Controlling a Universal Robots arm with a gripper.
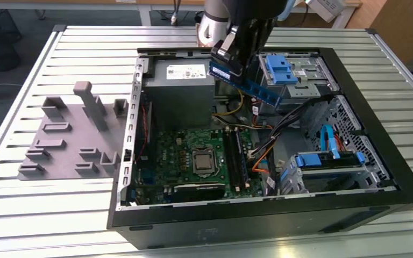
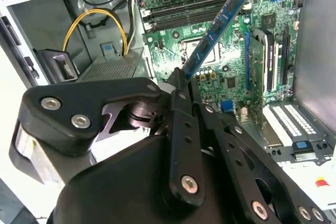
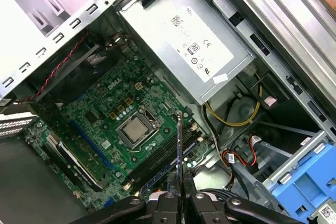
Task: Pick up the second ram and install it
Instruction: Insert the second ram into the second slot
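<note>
The gripper (image 2: 181,80) has its fingers (image 2: 185,129) clamped near the middle of the ram (image 2: 218,27), and the blue stick juts out from the fingertips over the open case (image 1: 378,183). In the first wrist view the ram (image 3: 179,145) appears edge-on, a thin line rising from the closed gripper (image 3: 180,195) above the motherboard (image 3: 105,114).

In the exterior view the gripper (image 1: 229,56) holds the ram (image 1: 253,86) in the air, tilted, above the gap between the grey power supply (image 1: 181,86) and the blue drive bracket (image 1: 282,70). The ram touches nothing but the fingers.

Below it lies the green motherboard (image 1: 185,156) with the processor (image 1: 203,161) at its middle and the long black slots (image 1: 235,156) just beside it, towards the exterior view's right. Yellow cables (image 3: 236,119) curl near the power supply (image 3: 184,40).

Farther off, outside the case on the exterior view's left, a grey fixture (image 1: 70,134) stands on the slatted table (image 1: 49,215).
</note>
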